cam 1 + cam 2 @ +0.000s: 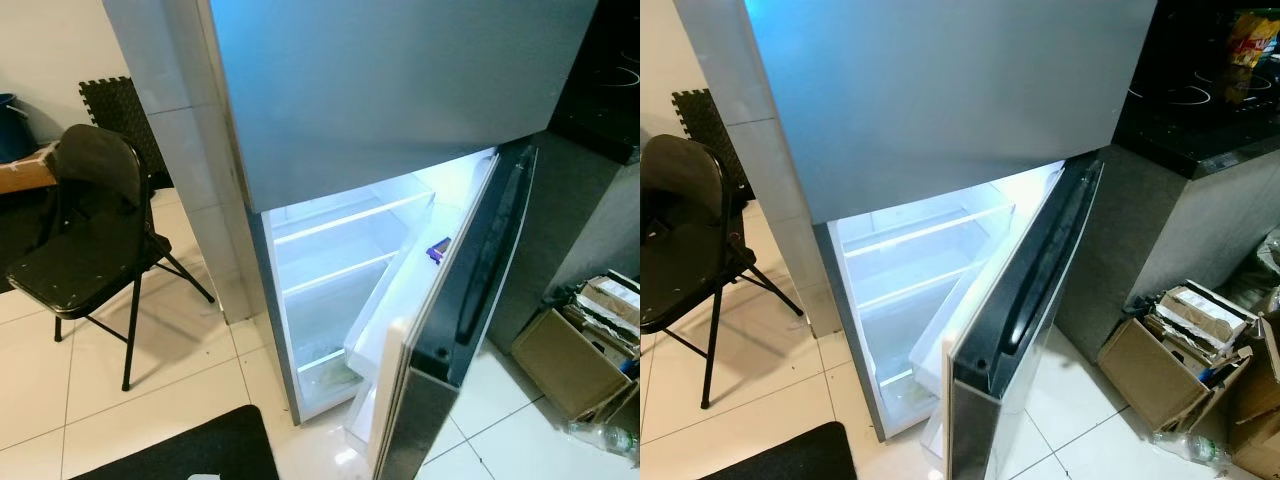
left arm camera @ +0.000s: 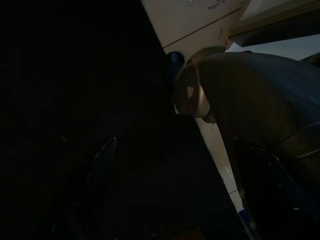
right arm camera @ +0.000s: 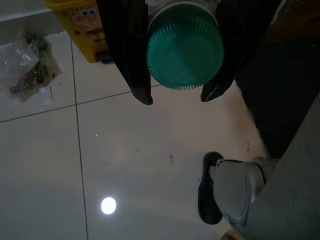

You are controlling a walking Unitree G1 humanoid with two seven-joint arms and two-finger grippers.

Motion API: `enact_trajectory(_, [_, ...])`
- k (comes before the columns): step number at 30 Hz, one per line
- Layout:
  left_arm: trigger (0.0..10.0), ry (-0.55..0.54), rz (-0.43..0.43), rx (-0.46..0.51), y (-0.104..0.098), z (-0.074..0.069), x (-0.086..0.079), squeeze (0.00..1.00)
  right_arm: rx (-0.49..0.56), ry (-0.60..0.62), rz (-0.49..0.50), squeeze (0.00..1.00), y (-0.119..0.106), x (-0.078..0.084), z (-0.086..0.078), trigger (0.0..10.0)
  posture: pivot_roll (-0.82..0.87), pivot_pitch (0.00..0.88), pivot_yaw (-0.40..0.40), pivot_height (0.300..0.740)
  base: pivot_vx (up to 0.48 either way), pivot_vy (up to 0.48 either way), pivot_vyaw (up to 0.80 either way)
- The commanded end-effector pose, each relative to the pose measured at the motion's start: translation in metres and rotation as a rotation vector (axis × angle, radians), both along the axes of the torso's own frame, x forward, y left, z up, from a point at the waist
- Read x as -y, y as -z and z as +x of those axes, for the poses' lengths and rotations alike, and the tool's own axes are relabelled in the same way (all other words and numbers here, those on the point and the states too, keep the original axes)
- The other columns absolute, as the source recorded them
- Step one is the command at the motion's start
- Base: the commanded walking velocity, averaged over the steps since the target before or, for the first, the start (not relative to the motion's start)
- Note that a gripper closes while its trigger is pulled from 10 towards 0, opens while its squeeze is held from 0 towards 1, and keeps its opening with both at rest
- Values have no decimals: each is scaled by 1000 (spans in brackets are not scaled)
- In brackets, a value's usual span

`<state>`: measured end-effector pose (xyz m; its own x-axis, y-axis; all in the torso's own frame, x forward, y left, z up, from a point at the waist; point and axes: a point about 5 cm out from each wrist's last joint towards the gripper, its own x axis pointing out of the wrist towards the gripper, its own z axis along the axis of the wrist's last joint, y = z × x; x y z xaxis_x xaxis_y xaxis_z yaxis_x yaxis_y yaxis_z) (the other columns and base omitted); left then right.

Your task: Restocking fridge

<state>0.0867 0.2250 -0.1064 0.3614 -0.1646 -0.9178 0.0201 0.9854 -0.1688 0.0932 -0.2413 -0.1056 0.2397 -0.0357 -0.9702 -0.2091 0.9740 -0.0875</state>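
A tall grey fridge (image 1: 400,90) stands in front of me with its lower door (image 1: 480,280) swung open to the right. The lit lower compartment has bare white shelves (image 1: 340,225), and a small purple item (image 1: 438,250) sits on the door's inner rack. In the right wrist view my right gripper (image 3: 177,96) hangs low over the tiled floor, shut on a container with a ribbed green lid (image 3: 184,47) held between its two black fingers. The left wrist view is very dark, and the left gripper can only faintly be made out.
A black folding chair (image 1: 90,240) stands left of the fridge and a black mat (image 1: 190,450) lies before it. Cardboard boxes (image 1: 580,350) and a plastic bottle (image 1: 600,435) crowd the floor at right, below a dark counter (image 1: 1200,90). A yellow bin (image 3: 85,25) is near my foot (image 3: 225,190).
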Motion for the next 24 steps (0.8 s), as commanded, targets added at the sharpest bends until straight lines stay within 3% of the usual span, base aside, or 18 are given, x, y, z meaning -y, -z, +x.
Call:
enact_trajectory(1, [10000,3,-12,4,1,1,7,0,-12,-14,-14,0,0,2,-1,10000,-66,0,-27,740,-322,0,0])
enact_trajectory(20, [10000,-4,-34,23,1,7,13,0,-16,-7,-12,0,0,4,-2,10000,-70,0,-28,740,-302,0,0])
enact_trajectory(24, [10000,-25,-5,36,0,9,9,0,-19,-6,-12,0,0,4,-3,10000,-70,0,-29,740,0,0,0])
